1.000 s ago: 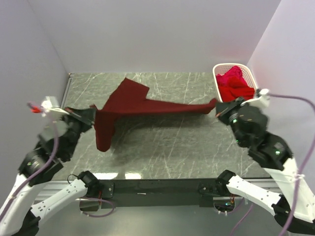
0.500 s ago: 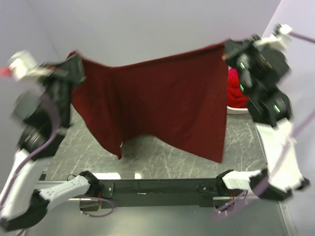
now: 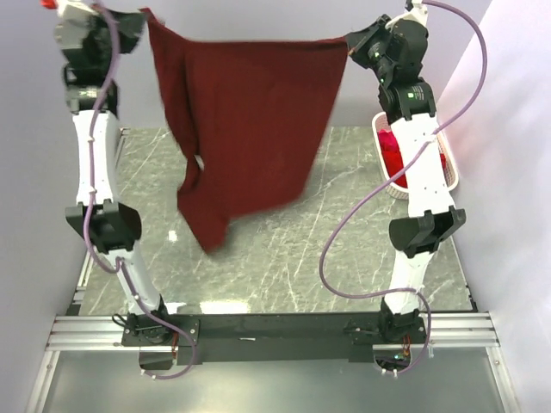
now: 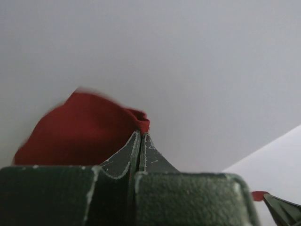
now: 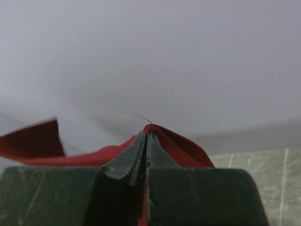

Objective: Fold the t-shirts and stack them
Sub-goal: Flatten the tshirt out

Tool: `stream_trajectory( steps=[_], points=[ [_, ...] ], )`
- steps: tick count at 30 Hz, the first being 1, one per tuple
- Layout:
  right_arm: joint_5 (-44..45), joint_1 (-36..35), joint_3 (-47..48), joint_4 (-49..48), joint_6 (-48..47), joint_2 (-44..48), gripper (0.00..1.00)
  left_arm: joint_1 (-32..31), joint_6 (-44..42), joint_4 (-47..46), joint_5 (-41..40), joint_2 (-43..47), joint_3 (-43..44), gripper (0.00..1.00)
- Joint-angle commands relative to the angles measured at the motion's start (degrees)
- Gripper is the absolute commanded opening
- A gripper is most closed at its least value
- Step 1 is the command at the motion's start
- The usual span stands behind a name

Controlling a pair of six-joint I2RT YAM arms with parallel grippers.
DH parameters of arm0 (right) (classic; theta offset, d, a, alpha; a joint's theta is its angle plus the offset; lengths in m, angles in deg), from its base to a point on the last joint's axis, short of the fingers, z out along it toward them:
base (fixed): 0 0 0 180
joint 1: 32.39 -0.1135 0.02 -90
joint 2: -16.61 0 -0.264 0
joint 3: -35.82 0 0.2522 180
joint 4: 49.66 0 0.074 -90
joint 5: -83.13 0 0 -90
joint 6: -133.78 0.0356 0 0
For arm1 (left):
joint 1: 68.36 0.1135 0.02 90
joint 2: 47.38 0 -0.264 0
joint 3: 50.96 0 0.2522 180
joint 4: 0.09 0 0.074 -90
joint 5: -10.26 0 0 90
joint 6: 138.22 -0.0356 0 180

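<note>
Maroon cloth up high now: the dark t-shirt (image 3: 250,112) hangs like a curtain between two raised arms, top edge stretched nearly level, the rest dropping over the grey marbled surface (image 3: 284,258). Big change vs. a sec ago, when that same shirt lay low across the surface, pulled long between the tools. Half a sec ago it was about mid-height; now both arms stand almost fully extended upward.

Left tool (image 3: 145,19) pinches the shirt's top corner on the left. The wrist cam confirms it, fingers pressed tight together with a bunched red fold (image 4: 80,127) squeezed at the tips. Right tool (image 3: 349,41) does the same at the opposite corner, fingers closed to a slit with cloth (image 5: 178,148) draped over the tips.

Lower left part of the shirt sags in a narrower fold, reaching lower than the right side.

Count: 1 maroon shirt in the air, 2 arms, 2 tools, both clamped on it. 1 white slotted basket (image 3: 449,176) at the right rear of the surface, partly behind the right arm, with brighter red shirts (image 3: 390,157) bundled inside (how many, can't tell, it's one lump).
</note>
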Motion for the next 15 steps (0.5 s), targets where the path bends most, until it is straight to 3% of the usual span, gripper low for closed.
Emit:
stream_trajectory(
  steps=[1, 6, 9, 13, 15],
  points=[
    [-2.63, 0.56, -2.72, -11.71, 0.98, 7.46, 0.00, 5.01, 11.45, -12.59, 12.82, 3.92, 4.64, 0.01],
    [-2.27, 0.65, -11.17, -9.79, 1.42, 13.52, 0.00, 9.06, 13.31, -18.32, 16.77, 12.45, -8.38, 0.01],
    [-2.01, 0.65, -31.06, -11.97, 3.26, 20.28, 0.00, 9.15, 11.64, -16.12, 18.53, 19.81, -19.35, 0.01],
    [-0.70, 0.74, -54.47, -14.18, 5.46, 29.52, 0.00, 9.06, 10.06, -17.44, 19.68, 31.07, -49.52, 0.01],
    [-0.26, 0.83, -67.36, -14.88, 6.34, 34.00, 0.00, 9.06, 9.01, -14.56, 19.07, 35.29, -58.80, 0.01]
  ],
)
